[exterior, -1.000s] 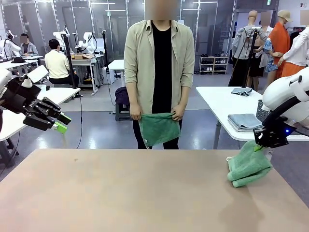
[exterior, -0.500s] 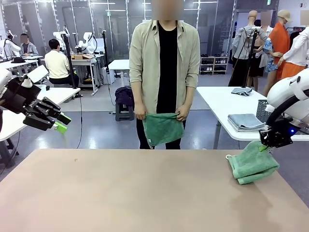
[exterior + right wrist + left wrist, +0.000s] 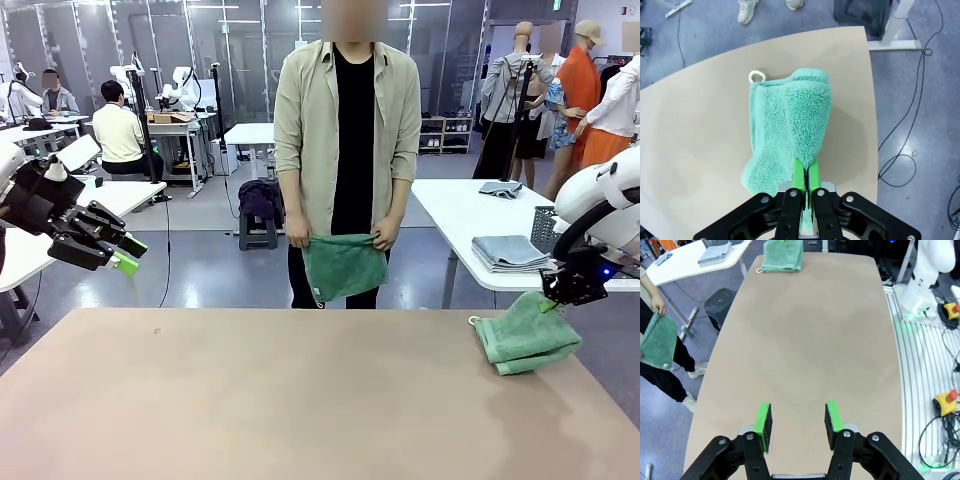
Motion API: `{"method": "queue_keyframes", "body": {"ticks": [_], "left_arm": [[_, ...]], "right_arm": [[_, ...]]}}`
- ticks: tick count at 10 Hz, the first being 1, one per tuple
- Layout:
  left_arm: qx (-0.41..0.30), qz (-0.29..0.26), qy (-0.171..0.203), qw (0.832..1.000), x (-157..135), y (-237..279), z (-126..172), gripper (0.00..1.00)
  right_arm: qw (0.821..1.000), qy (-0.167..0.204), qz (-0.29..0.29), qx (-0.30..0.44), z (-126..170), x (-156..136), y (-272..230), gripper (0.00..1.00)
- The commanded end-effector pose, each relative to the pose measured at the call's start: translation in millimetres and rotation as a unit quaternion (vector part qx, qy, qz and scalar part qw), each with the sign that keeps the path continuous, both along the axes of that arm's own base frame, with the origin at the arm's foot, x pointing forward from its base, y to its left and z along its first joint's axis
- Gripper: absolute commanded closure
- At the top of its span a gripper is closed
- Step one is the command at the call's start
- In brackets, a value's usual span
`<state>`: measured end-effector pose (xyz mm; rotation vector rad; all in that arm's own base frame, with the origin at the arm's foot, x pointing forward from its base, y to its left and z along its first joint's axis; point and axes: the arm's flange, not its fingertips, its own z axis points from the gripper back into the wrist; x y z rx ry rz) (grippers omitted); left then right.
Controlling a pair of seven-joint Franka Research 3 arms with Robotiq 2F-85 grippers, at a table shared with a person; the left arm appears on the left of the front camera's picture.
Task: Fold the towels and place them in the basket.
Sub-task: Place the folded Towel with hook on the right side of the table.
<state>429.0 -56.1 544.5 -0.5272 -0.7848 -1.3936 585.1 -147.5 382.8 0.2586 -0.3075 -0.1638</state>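
Note:
A folded mint-green towel [image 3: 525,335] lies on the table's far right corner, its loop [image 3: 756,76] pointing away from my right gripper [image 3: 556,299]. That gripper [image 3: 805,175] is shut on the towel's [image 3: 790,130] near edge, pads pinching the terry. The towel [image 3: 782,255] also lies at the table's far end in the left wrist view. A person across the table holds a second towel [image 3: 345,265] hanging from both hands. My left gripper [image 3: 125,257] hovers off the table's left side, open [image 3: 797,420] with nothing between its fingers. The mesh basket [image 3: 543,228] stands on the white side table, partly behind my right arm.
Folded grey-blue cloths [image 3: 508,252] lie on the white side table [image 3: 460,210] at the right, beside the basket. The brown table [image 3: 280,400] spreads wide between my arms. Cables and an arm base [image 3: 922,285] sit on the floor beside it.
My right gripper has lowered the folded towel, which now rests flatter on the table's corner. The person has shifted slightly to the right with their towel. The left arm has not moved.

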Motion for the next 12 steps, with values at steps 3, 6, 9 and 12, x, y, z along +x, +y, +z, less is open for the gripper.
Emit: {"method": "queue_keyframes", "body": {"ticks": [3, 6, 9, 12], "left_arm": [[-0.007, 0.0, -0.004, 1.0, -1, -1, 1, 0.44], [-0.007, 0.0, -0.004, 1.0, -1, -1, 1, 0.44], [-0.007, 0.0, -0.004, 1.0, -1, -1, 1, 0.44], [-0.007, 0.0, -0.004, 1.0, -1, -1, 1, 0.44]], "right_arm": [[1.0, 0.001, 0.017, 0.011, -2, 5, -6, 0.56], [1.0, 0.017, 0.002, -0.006, 2, 1, -12, 0.53], [0.998, 0.04, -0.015, -0.037, 25, -23, 0, 0.17], [0.995, 0.073, -0.032, -0.054, 50, -57, 40, 0.17]]}}
